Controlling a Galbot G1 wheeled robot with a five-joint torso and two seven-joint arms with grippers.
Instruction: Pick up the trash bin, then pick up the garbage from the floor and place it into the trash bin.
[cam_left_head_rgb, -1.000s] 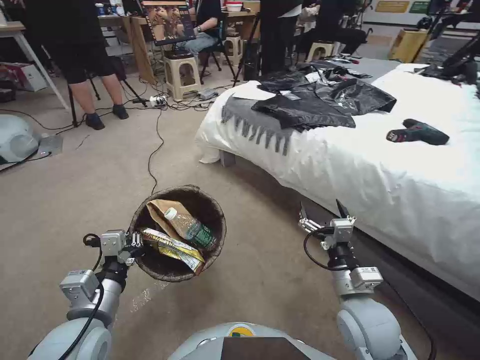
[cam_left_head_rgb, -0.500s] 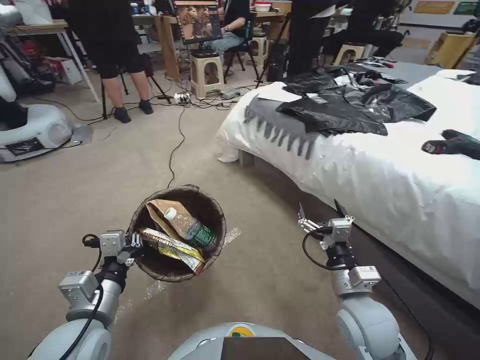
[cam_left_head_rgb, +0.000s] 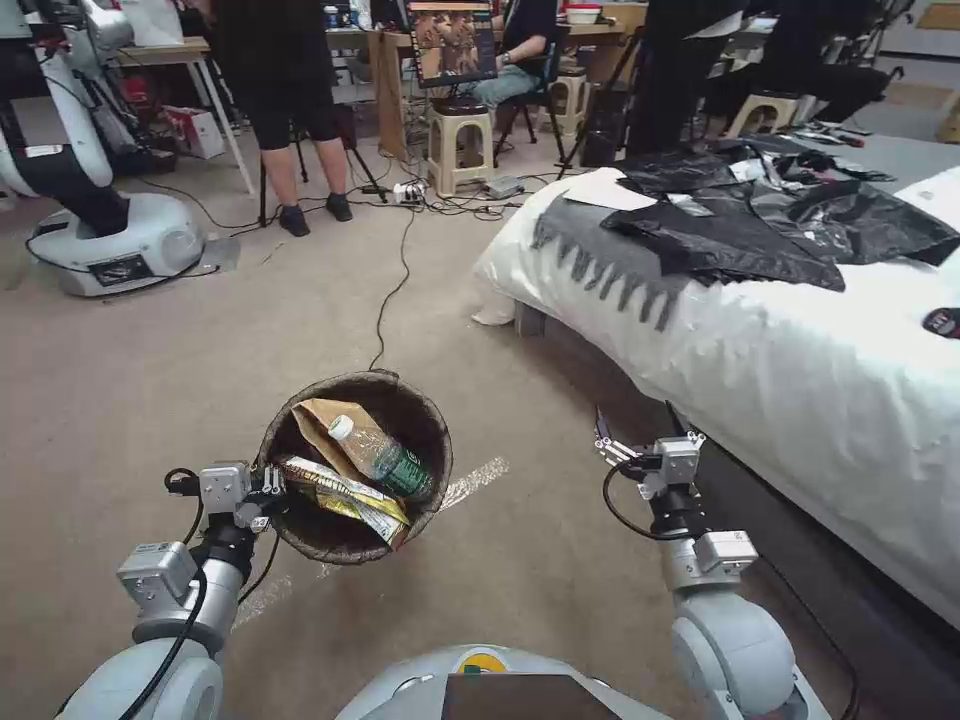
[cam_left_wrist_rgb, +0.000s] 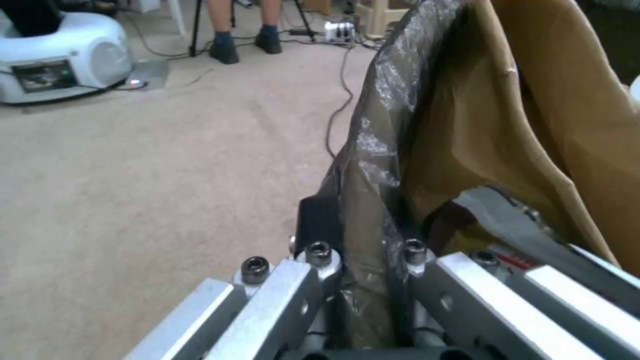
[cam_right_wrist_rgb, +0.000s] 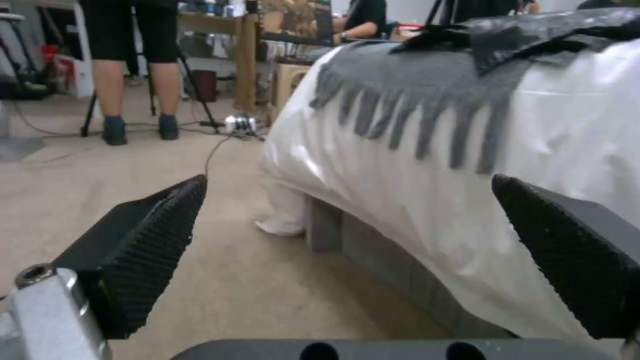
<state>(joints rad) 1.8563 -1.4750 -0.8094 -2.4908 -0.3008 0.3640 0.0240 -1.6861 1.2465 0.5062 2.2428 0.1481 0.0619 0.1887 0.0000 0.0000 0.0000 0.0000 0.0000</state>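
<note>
Left gripper (cam_left_head_rgb: 268, 492) clamped on bin (cam_left_head_rgb: 352, 466) rim, bin aloft, litter inside. Right gripper (cam_left_head_rgb: 640, 432) wide open, empty, beside bed (cam_left_head_rgb: 800, 370). Search step, probably; next needs floor garbage located within right gripper's reach.

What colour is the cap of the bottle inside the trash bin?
White; the bottle lies in the trash bin, seen best in the head view.

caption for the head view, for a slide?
Left gripper holds the trash bin by its rim, litter inside; right gripper open beside the bed.
</note>
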